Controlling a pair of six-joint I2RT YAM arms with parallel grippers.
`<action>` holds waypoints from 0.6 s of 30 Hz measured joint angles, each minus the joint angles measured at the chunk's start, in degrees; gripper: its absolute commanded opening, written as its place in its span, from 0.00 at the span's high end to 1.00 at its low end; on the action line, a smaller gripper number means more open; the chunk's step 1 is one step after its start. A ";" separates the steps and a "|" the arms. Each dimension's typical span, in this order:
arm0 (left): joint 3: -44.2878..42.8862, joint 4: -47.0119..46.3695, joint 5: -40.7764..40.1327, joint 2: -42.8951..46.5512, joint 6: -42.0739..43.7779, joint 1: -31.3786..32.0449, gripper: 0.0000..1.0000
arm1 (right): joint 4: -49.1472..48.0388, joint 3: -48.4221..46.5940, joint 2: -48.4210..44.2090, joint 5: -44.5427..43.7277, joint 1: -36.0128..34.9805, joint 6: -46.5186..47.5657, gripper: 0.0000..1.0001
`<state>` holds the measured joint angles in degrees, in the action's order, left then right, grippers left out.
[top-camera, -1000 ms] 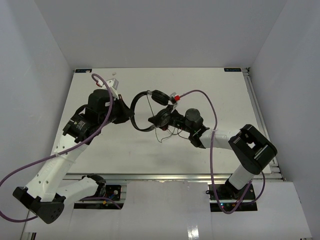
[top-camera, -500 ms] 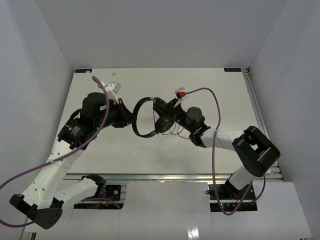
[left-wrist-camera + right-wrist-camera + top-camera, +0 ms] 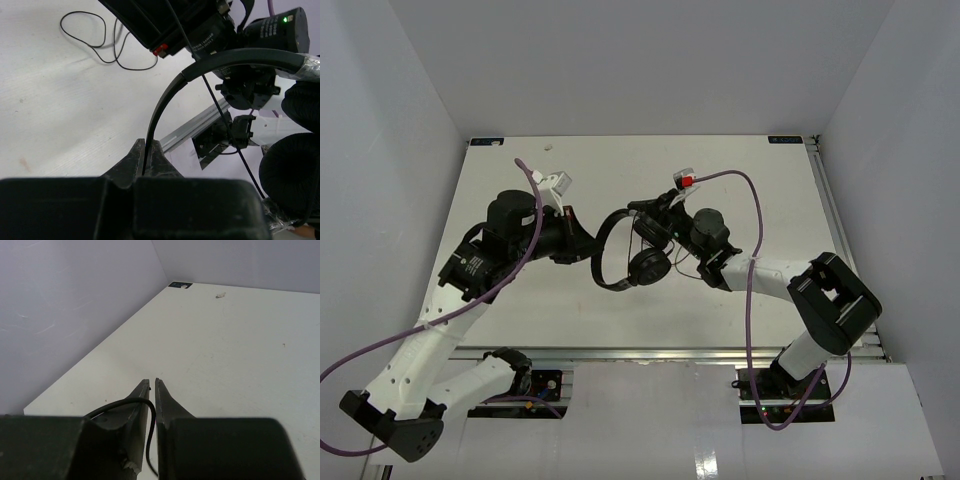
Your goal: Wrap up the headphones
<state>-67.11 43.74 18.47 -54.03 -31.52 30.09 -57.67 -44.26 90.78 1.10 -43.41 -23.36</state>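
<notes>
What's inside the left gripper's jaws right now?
The headband, pinched edge-on in the shut left gripper. How deep it sits is hidden by the gripper body. The cable crosses beyond, outside the jaws.

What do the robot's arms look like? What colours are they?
The left arm and right arm are white tubes joined by chunky black joints. A thick purple cable loops along each one. The left end effector and right end effector are black, each with two thin pointed fingers. A white tag with a red spot sits near the right wrist.
</notes>
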 measured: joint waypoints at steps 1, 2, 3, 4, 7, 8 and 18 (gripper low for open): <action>0.01 -0.01 0.81 0.14 0.03 0.01 1.00 | 0.17 -0.20 0.00 -0.29 0.09 -0.01 0.84; 0.05 -0.04 1.59 0.28 0.05 0.02 1.00 | 0.32 -0.37 0.00 -0.60 0.17 -0.02 0.86; 0.24 -0.19 2.22 0.43 0.03 0.02 1.00 | 0.43 -0.45 0.00 -0.99 0.24 -0.03 0.88; 0.43 -0.34 2.85 0.59 0.02 0.02 1.00 | 0.53 -0.53 0.00 -1.39 0.31 -0.04 0.90; 1.32 -0.71 4.17 1.09 -0.11 0.02 1.00 | 0.23 -0.56 0.00 -2.47 0.51 -0.45 0.92; 1.58 -0.84 4.42 1.16 -0.28 0.02 1.00 | -0.20 -0.56 0.00 -2.74 0.53 -0.60 0.92; 3.80 -2.01 6.30 1.34 -0.50 0.02 1.00 | -10.11 0.56 1.65 -4.40 0.53 -2.16 0.92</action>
<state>-63.31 41.73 24.77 -52.69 -32.02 30.11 -67.78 -43.70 92.44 -3.30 -42.87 -25.52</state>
